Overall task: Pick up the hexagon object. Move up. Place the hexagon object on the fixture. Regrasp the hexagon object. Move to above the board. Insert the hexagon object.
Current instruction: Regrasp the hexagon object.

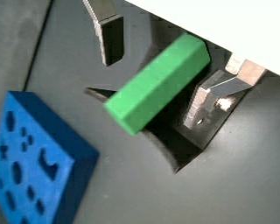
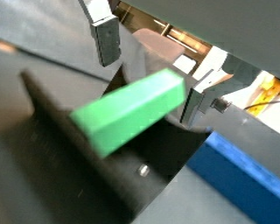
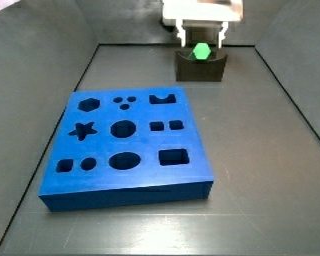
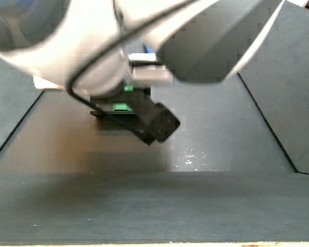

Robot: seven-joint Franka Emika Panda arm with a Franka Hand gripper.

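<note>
— Green, the small elongated hexagon peg [image 1: 157,83]: where is it?
— It lies on the dark notched fixture [image 3: 200,68], between the silver-fingered gripper [image 1: 166,72], beyond the blue holed board [image 3: 123,145].
— And the jaws?
— Apart; neither finger [image 2: 105,41] touches the peg.

No readable text

No letters, numbers, labels or brand marks can be read on any surface in these four views.

Both wrist views hug the gripper [image 1: 154,66] and peg [image 2: 130,109]; a side view overlooks board [image 3: 123,140], fixture [image 3: 200,68] beyond.
</note>
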